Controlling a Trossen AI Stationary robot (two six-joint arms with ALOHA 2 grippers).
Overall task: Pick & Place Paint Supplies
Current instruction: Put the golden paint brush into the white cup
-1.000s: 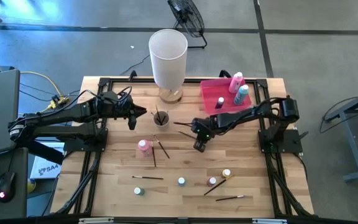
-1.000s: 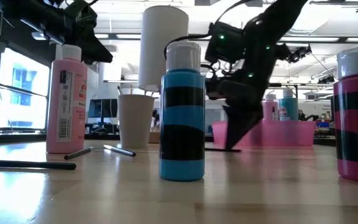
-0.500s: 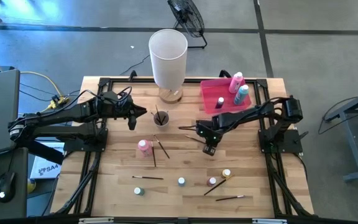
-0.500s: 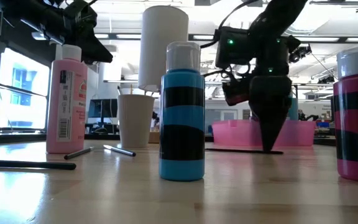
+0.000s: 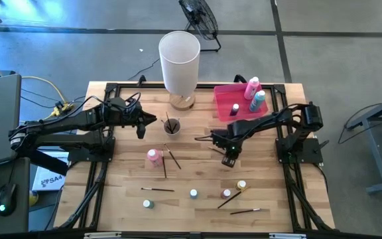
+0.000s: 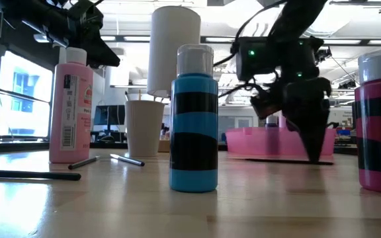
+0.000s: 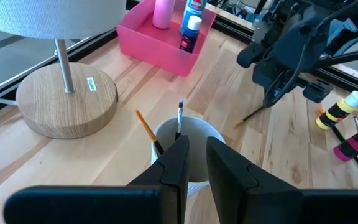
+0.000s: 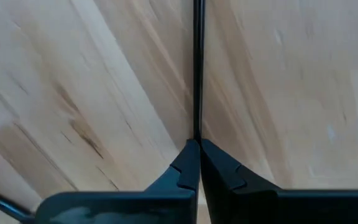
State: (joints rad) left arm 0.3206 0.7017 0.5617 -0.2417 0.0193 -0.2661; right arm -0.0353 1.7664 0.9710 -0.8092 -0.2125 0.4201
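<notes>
My right gripper (image 5: 228, 161) stands near the table's middle, pointing steeply down, shut on a thin dark paintbrush (image 5: 209, 143) that reaches from it toward the white cup (image 5: 172, 126). My left gripper (image 5: 154, 121) hangs just left of that cup, which holds brushes. Its fingers (image 7: 195, 149) are a little apart with nothing between them. A pink bottle (image 5: 153, 157) stands left of centre. Small capped bottles (image 5: 193, 193) and loose brushes (image 5: 158, 190) sit toward the near edge. My right gripper pinches the paintbrush's handle (image 8: 197, 132) between its two fingertips, at the end nearest the table's right edge. The fingers come from above, pointing down. The brush runs away from them low over the wood; whether its far tip (image 7: 238, 124) rests on the table I cannot tell.
A tall white cylinder on a round wooden base (image 5: 179, 60) stands at the far edge. Right of it is a pink tray (image 5: 225, 99) with bottles in it. Black frame rails (image 5: 98, 166) border the table on both sides. In the low view a teal bottle (image 6: 194, 119) stands close.
My right gripper has moved toward the table's right edge and tipped from slanting to pointing almost straight down, staying shut. The paintbrush has travelled with it, away from the cup.
</notes>
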